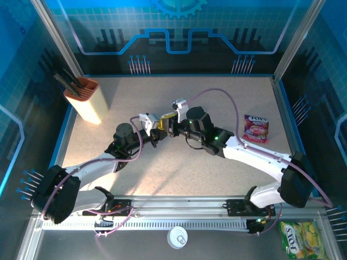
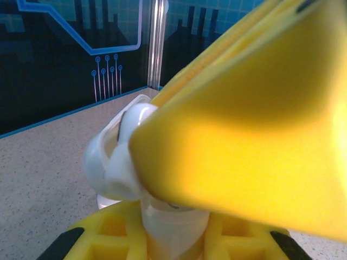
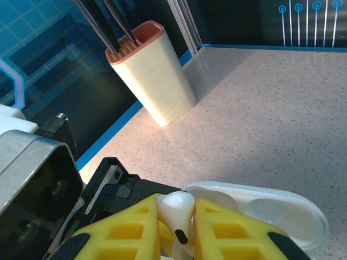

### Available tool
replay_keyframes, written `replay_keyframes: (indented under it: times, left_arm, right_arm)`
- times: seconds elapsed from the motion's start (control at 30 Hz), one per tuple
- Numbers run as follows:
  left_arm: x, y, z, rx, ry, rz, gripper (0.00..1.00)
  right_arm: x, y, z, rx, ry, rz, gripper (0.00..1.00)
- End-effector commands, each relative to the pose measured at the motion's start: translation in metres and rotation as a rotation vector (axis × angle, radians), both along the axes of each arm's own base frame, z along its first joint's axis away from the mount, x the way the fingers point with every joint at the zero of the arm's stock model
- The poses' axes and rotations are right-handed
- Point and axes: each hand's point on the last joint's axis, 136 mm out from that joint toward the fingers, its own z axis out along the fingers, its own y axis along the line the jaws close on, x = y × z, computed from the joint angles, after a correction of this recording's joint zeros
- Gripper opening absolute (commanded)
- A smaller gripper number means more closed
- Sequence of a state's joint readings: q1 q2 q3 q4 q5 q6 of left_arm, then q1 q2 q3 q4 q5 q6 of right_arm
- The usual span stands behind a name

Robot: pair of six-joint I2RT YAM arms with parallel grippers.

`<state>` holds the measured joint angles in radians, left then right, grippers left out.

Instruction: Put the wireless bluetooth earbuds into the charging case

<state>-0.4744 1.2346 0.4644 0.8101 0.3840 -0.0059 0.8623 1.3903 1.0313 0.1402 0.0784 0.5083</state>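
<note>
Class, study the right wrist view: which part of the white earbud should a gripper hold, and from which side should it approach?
Grip the earbud by its rounded head, coming from the head end, as the right gripper does. The rounded head would likely slip, and left free it can reach the open charging case just beyond.

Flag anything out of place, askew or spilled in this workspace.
Nothing looks spilled or damaged. Two items lie off the table, on the near ledge by the arm bases: a round white disc and a yellow-green sweets packet. A pink sweets packet on the table's right side looks unrelated to the job.
</note>
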Motion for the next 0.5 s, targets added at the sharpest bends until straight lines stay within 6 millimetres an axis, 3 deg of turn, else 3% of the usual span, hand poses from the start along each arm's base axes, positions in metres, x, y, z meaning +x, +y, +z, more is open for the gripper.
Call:
replay_keyframes:
  times: [0.0, 0.17, 0.47]
  left_arm:
    - [0.002, -0.001, 0.038, -0.076, -0.051, 0.013, 0.14]
    - [0.001, -0.002, 0.044, -0.094, -0.046, 0.003, 0.14]
    - [-0.002, -0.002, 0.043, -0.081, -0.043, -0.006, 0.15]
  right_arm:
    - [0.010, -0.008, -0.014, -0.001, 0.014, -0.053, 0.19]
    - [0.011, -0.010, -0.018, 0.003, 0.021, -0.064, 0.24]
    - [0.012, -0.015, -0.006, 0.007, 0.006, -0.064, 0.26]
